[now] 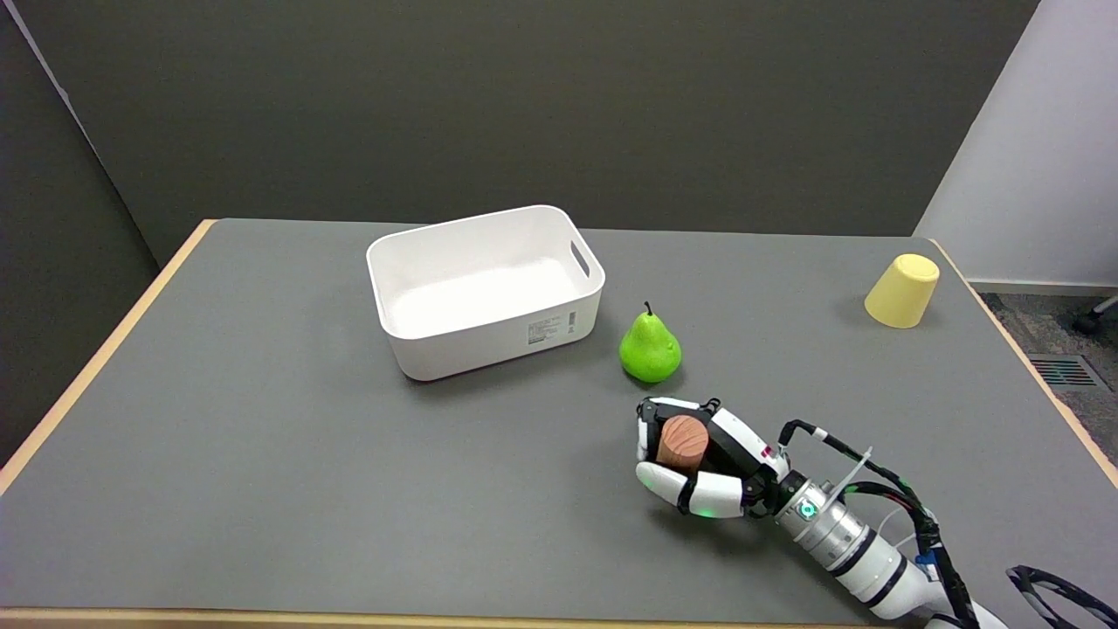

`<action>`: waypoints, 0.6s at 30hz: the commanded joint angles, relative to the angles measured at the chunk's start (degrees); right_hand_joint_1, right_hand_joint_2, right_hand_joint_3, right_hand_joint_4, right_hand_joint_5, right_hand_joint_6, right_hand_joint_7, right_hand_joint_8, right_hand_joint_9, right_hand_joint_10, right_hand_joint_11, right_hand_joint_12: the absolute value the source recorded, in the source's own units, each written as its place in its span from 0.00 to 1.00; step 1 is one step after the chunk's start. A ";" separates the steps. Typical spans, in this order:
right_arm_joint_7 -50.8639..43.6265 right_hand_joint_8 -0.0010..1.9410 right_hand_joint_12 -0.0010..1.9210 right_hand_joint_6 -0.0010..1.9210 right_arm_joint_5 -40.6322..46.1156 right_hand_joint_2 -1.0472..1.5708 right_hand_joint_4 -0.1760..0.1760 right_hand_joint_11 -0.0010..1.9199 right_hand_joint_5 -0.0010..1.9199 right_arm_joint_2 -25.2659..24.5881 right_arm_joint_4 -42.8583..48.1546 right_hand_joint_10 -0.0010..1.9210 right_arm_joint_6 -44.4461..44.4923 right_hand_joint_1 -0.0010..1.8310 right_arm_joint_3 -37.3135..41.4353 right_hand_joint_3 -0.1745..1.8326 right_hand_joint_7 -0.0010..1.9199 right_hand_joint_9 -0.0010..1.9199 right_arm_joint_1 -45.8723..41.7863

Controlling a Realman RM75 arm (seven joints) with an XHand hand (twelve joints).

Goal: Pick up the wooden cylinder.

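R hand (699,459) wrapped round wooden cylinder (682,444), short smooth reddish-brown plug, flat end up | just near side of pear (650,347), glossy green | white plastic bin (486,288) left of pear, rounded corners | matte grey table (262,437) | pale yellow cup (902,291) far right of pear, inverted

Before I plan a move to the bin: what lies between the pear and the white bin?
Only bare grey table between pear and white bin, per head view.

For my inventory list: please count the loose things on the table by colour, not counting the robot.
White: 1, the bin
Green: 1, the pear
Yellow: 1, the cup, upside down
Brown: 1, the wooden cylinder, held by the right hand
Total: 4
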 commanded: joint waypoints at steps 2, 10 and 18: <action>-7.24 1.00 1.00 0.88 5.06 0.80 0.29 0.03 0.33 -0.78 0.95 1.00 0.23 0.52 0.01 0.40 0.25 0.36 -0.16; -10.10 1.00 1.00 0.99 7.60 0.76 0.55 0.26 0.33 -1.45 1.41 1.00 0.43 0.47 0.01 0.56 0.30 0.45 -0.38; -10.10 1.00 1.00 1.00 8.04 0.75 0.57 0.42 0.34 -1.45 1.41 1.00 0.21 0.47 0.01 0.59 0.38 0.59 -0.29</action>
